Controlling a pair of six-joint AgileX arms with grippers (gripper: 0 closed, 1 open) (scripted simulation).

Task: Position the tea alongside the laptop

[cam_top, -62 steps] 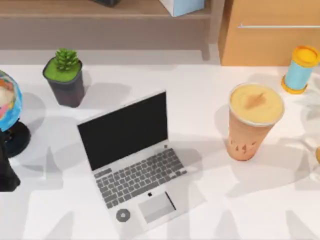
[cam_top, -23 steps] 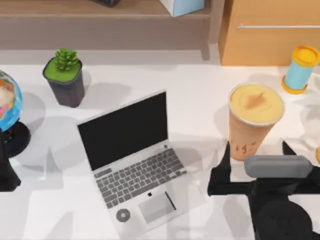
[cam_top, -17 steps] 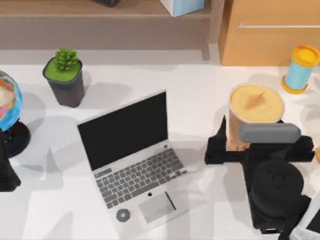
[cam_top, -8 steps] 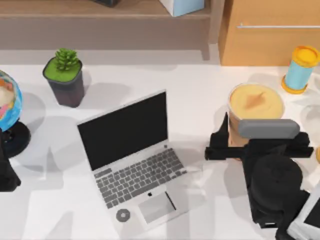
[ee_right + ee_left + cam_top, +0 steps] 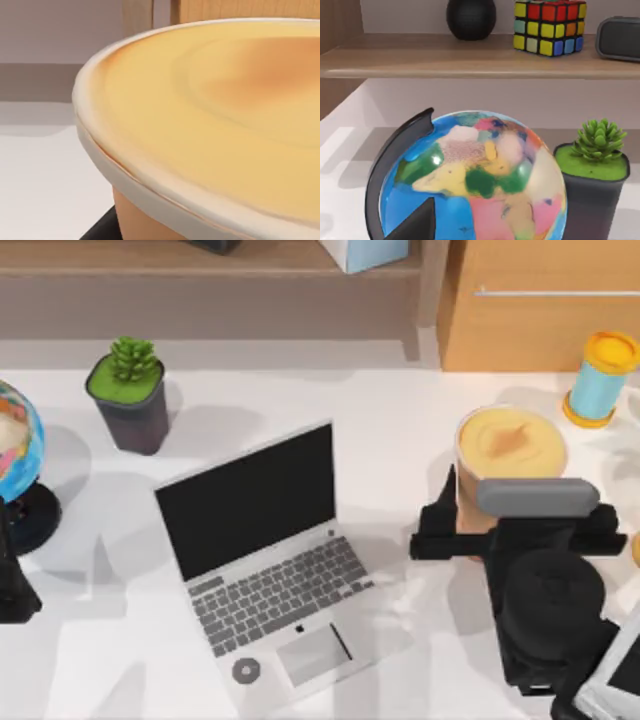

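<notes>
Two arms are sharing the table point(image 5: 400, 420). The left gripper point(image 5: 12, 585) is sitting parked at the left edge beside the globe point(image 5: 15, 455), and I cannot tell how its fingers are set. A potted plant point(image 5: 130, 390) is standing behind the open laptop point(image 5: 265, 560), whose black screen is showing no readable writing. Well apart to its right, the cup of tea point(image 5: 510, 445) is standing upright, with the right gripper point(image 5: 515, 530) reaching around its lower body, fingers spread to either side; whether they are touching it is unclear. A blue cylinder point(image 5: 598, 380) is standing far right.
</notes>
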